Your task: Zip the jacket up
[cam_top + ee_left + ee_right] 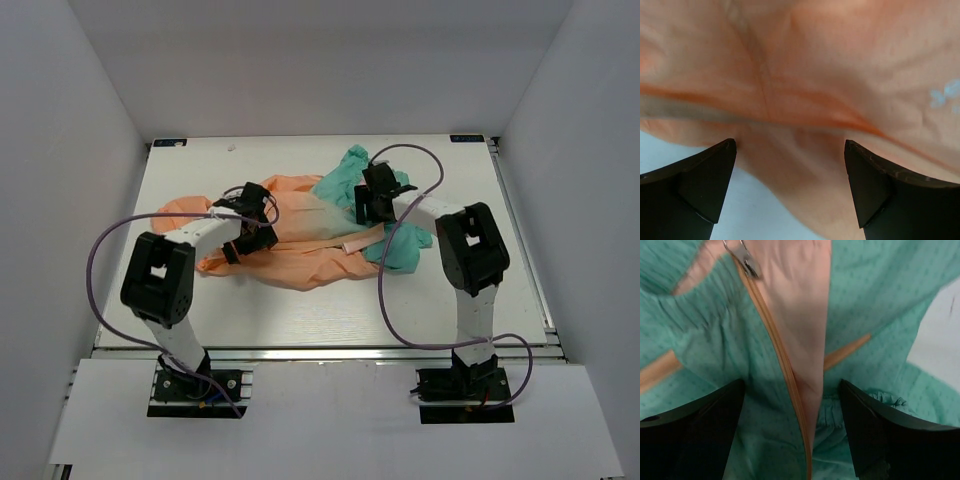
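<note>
Hovering spread and holding nothing, right gripper [792,390] is over the orange zipper [774,337], slider [747,262] just ahead; left gripper [790,150] is spread over peach cloth. Jacket [300,250] lies crumpled mid-table [330,310], zipping looks unfinished, joined length unclear

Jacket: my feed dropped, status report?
Left gripper, right gripper open, empty. Thin peach-to-teal jacket crumpled; metal zipper slider ahead of right gripper. Nothing blocking.

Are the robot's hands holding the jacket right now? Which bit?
No, nothing is held. The left gripper is open over the jacket, at its orange cloth; the right gripper is open over the teal part, by the zipper.
</note>
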